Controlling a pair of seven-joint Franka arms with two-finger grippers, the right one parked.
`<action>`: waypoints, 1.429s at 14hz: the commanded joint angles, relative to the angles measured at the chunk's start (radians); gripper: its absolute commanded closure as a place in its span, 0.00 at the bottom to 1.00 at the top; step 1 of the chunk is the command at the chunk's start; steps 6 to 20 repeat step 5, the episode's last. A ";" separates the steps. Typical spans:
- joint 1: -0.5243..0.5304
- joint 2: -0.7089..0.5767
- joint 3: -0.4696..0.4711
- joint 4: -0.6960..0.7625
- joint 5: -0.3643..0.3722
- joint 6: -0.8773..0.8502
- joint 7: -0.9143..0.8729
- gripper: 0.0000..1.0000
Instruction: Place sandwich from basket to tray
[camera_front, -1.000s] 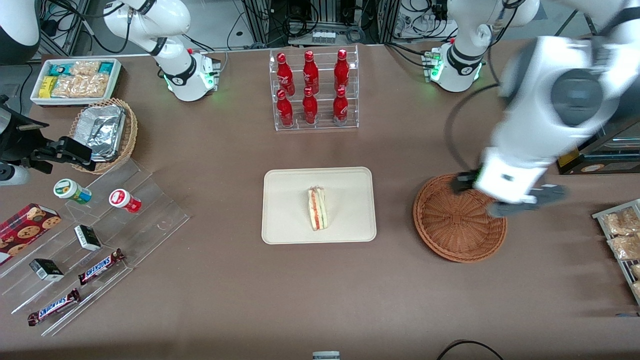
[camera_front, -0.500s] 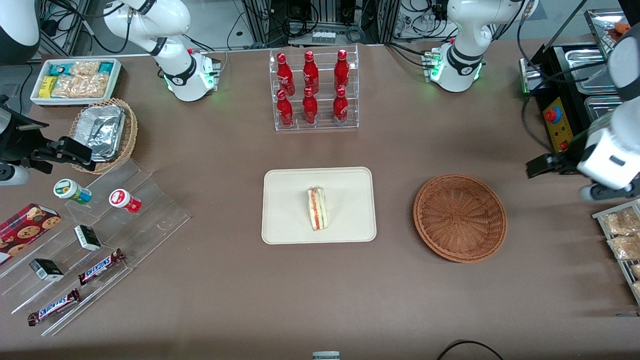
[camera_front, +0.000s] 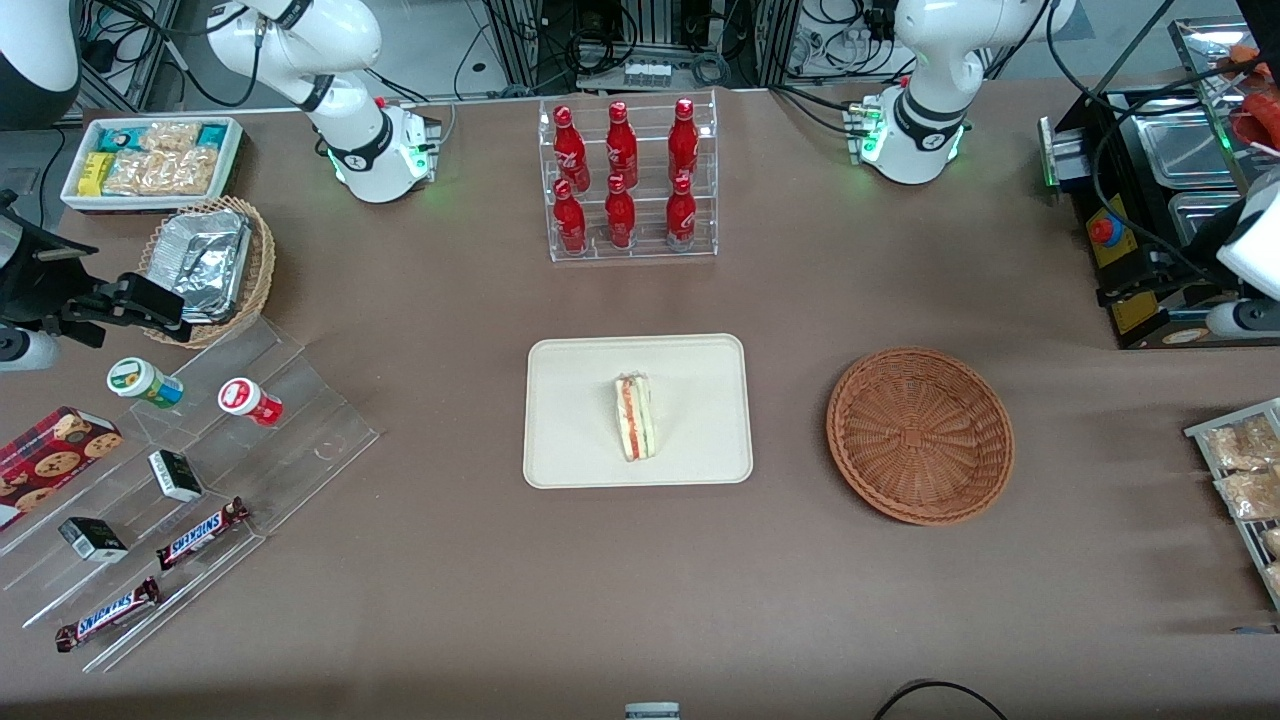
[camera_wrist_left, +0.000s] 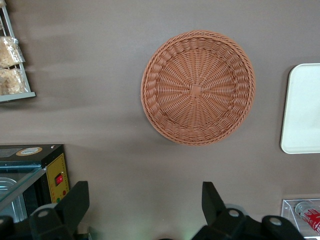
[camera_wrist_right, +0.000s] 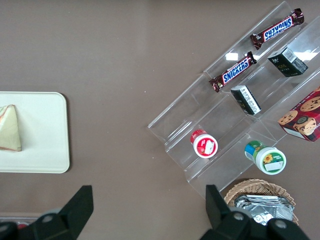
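The sandwich (camera_front: 636, 418), a pale wedge with red and green filling, lies on the cream-white tray (camera_front: 580, 400) in the middle of the table; it also shows in the right wrist view (camera_wrist_right: 10, 127). The reddish-brown wicker basket (camera_front: 920, 435) sits beside the tray, toward the working arm's end, with nothing in it. My left gripper (camera_front: 1185, 305) hangs high near that end of the table, past the basket and a little farther from the front camera. In the left wrist view the gripper (camera_wrist_left: 144, 200) is open and holds nothing, with the basket (camera_wrist_left: 197, 87) and a tray corner (camera_wrist_left: 305, 110) below.
A clear rack of red bottles (camera_front: 628, 180) stands farther back than the tray. A black appliance (camera_front: 1120, 240) and a rack of snack packets (camera_front: 1240, 470) sit at the working arm's end. A stepped acrylic stand (camera_front: 180, 480), a foil-filled tan basket (camera_front: 207, 265) and a white snack box (camera_front: 152, 160) lie toward the parked arm's end.
My left arm has pulled away from above the basket toward the working arm's end of the table. The sandwich, tray and basket have not moved.
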 joint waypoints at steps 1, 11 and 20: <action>-0.030 -0.038 0.005 -0.028 -0.015 -0.003 -0.066 0.01; -0.047 -0.029 0.005 -0.014 -0.004 -0.014 -0.097 0.01; -0.047 -0.029 0.005 -0.014 -0.004 -0.014 -0.097 0.01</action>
